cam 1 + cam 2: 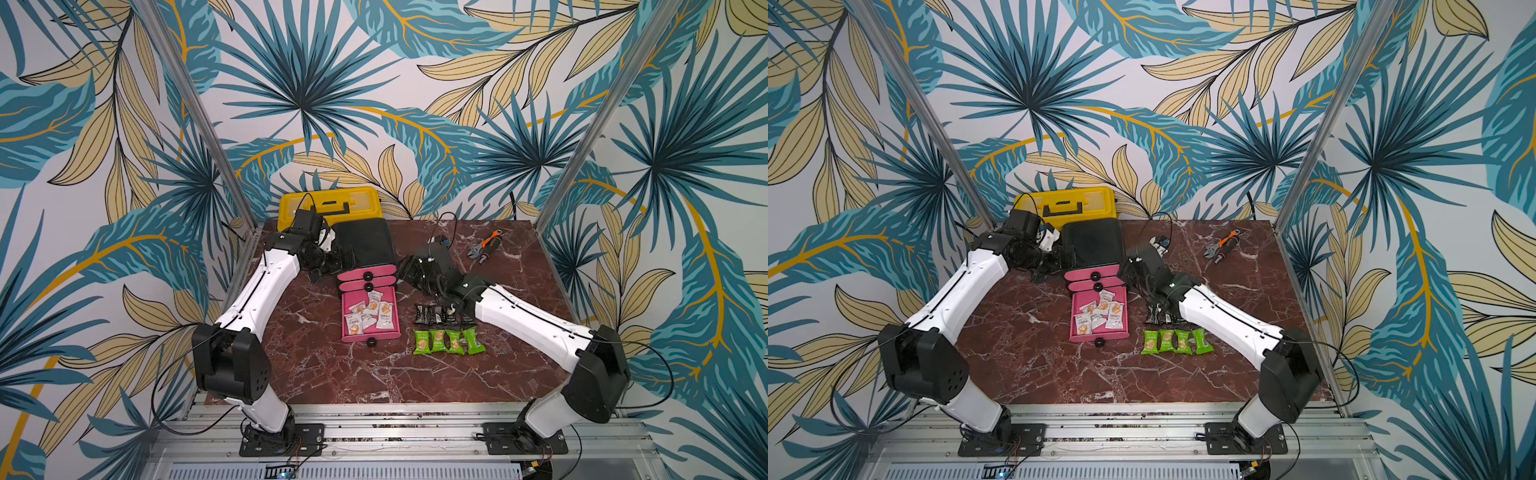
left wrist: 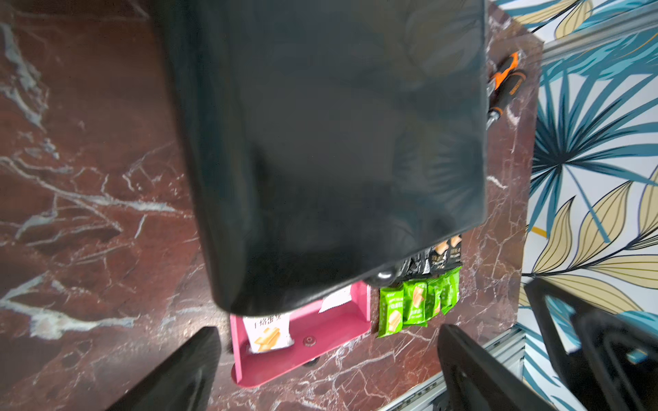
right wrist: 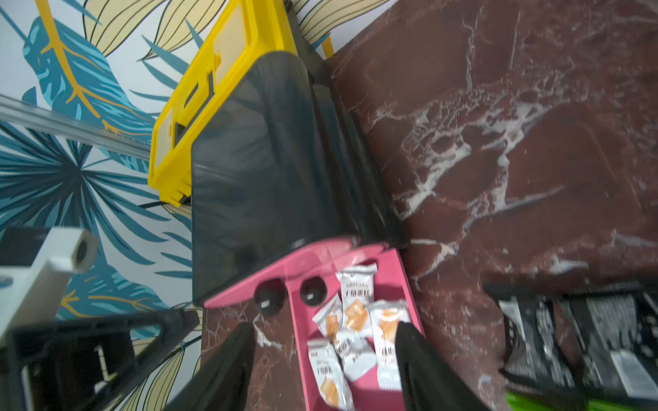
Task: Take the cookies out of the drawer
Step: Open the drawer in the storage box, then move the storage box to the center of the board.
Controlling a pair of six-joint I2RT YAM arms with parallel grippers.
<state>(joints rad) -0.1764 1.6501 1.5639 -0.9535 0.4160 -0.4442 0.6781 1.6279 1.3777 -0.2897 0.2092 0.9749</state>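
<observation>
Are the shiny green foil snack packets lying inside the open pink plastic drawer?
No, the four green packets lie in a row on the red marble tabletop, beside the pink drawer.

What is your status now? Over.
Left gripper, right gripper: fingers apart, empty. White cookies in pink drawer; green cookies, black cookies out on table. Drawer path clear.

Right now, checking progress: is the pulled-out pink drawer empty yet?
Not empty: the pink drawer holds white cookie packets; green packets and black packets lie on the marble table beside it.
</observation>
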